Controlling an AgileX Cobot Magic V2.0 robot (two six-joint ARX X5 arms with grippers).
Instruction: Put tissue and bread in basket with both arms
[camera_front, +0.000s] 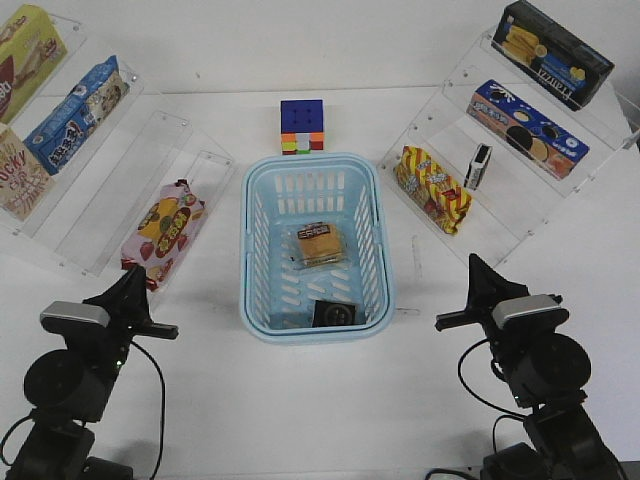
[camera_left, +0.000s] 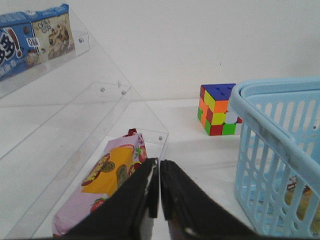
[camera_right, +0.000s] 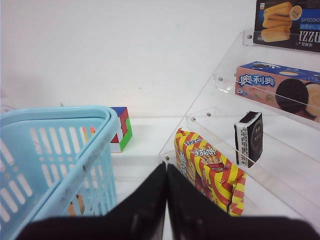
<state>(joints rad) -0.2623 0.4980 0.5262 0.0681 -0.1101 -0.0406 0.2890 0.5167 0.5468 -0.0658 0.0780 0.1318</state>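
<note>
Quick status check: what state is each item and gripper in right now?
Bread: lying in the basket.
Tissue: flat in the basket, near end.
Left gripper: shut, empty.
Right gripper: shut, empty.
Cube: on the table behind the basket.

Both arms sit low at the near edge of the desk, one toward each near corner, with their dark round joints bunched close to the base. The left gripper (camera_front: 140, 285) points forward and slightly inward from the near left corner, its two black fingers (camera_left: 145, 192) pressed together with nothing between them. The right gripper (camera_front: 478, 275) mirrors it from the near right corner, angled forward and a little inward, its fingers (camera_right: 155, 197) also closed tip to tip and holding nothing.
</note>
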